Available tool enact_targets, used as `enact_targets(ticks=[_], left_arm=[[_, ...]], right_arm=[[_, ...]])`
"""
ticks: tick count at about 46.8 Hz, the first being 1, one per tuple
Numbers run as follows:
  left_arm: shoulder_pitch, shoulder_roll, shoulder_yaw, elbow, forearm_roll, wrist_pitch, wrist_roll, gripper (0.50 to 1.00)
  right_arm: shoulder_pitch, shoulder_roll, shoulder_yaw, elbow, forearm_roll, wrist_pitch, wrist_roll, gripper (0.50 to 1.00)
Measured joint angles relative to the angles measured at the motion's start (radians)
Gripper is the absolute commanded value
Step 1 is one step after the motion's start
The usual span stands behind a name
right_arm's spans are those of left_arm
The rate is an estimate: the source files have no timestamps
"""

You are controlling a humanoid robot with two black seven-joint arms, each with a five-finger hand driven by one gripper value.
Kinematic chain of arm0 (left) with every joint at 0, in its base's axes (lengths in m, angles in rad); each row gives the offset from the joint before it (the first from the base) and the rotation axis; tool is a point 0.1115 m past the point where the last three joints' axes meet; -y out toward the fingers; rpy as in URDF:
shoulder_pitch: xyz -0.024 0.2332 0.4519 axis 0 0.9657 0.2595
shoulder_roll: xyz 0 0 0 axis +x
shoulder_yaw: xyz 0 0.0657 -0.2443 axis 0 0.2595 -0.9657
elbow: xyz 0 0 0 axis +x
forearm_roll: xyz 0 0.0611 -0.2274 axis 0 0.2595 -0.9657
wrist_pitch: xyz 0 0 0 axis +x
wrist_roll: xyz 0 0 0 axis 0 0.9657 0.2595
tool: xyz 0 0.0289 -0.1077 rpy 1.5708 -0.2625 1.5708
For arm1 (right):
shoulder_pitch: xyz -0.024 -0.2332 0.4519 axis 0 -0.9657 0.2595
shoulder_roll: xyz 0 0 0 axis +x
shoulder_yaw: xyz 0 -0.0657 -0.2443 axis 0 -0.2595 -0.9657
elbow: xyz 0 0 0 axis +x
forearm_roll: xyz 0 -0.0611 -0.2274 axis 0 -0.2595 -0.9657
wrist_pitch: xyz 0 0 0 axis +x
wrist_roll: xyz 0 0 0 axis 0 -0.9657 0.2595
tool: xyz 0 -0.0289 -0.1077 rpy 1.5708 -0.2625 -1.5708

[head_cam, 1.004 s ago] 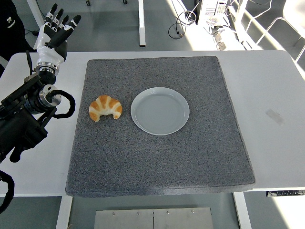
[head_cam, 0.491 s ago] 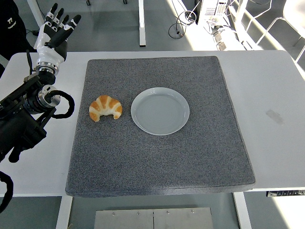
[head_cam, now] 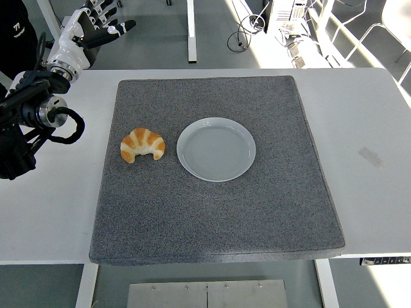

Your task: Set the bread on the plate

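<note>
Golden bread (head_cam: 142,145) lies toward the grey mat's (head_cam: 270,212) left edge, just beside the pale plate (head_cam: 216,149) but apart from it; our left hand (head_cam: 87,33) hangs beyond the tabletop's (head_cam: 366,115) far-left corner, fingers (head_cam: 122,27) spread, holding nothing

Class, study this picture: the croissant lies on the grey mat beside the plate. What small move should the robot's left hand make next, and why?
Probably bring the left hand down and toward the croissant. The hand is open, holds nothing and is raised at the table's far left corner, well short of the bread, which lies untouched on the mat just left of the empty plate.
</note>
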Motion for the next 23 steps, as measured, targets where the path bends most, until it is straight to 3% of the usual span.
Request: enact_targets(ticks=[7,14,23], left_arm=[[-0.050,0.071,0.113,-0.108,0.020,0.061,0.045,0.936],[-0.074,0.082,0.190,-0.155,0.131,0.101,0.115,0.936],[-0.078,0.136,0.223,-0.277,0.311,0.151,0.131,0.934]], right_arm=[[0.000,0.000,0.000,0.000,0.000,0.000,0.000,1.000],[0.000,0.000,0.001,0.000,0.000,0.000,0.000,1.000],[0.000,0.000,0.001,0.000,0.000,0.000,0.000,1.000]])
